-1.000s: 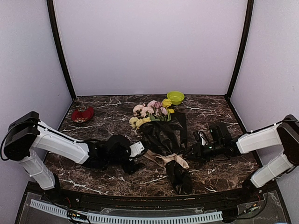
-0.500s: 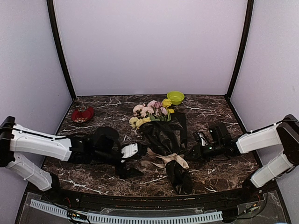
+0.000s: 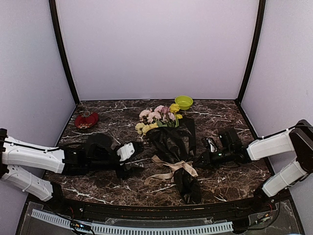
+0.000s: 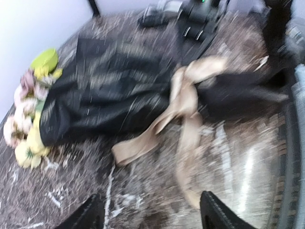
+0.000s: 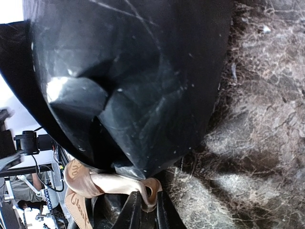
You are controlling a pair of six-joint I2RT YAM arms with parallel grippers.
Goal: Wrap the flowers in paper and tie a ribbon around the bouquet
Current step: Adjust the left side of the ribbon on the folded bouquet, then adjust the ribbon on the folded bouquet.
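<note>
The bouquet lies in the middle of the table, with pink and yellow flowers (image 3: 159,117) sticking out of the far end of the black crinkly paper (image 3: 171,142). The beige ribbon (image 3: 173,169) is knotted round its narrow lower part. My right gripper (image 5: 147,215) is shut on a ribbon loop (image 5: 151,188) right beside the paper (image 5: 133,71); in the top view it (image 3: 198,160) sits at the knot's right side. My left gripper (image 4: 150,217) is open over bare table, short of the ribbon's loose tails (image 4: 183,102), and stands left of the bouquet (image 3: 133,167).
A green bowl (image 3: 184,102) stands at the back behind the flowers. A red dish (image 3: 86,120) sits at the back left. Purple walls close in the table on three sides.
My left arm has risen, and a ribbon tail now lies loose on the table. The right gripper has shut on the ribbon loop.
</note>
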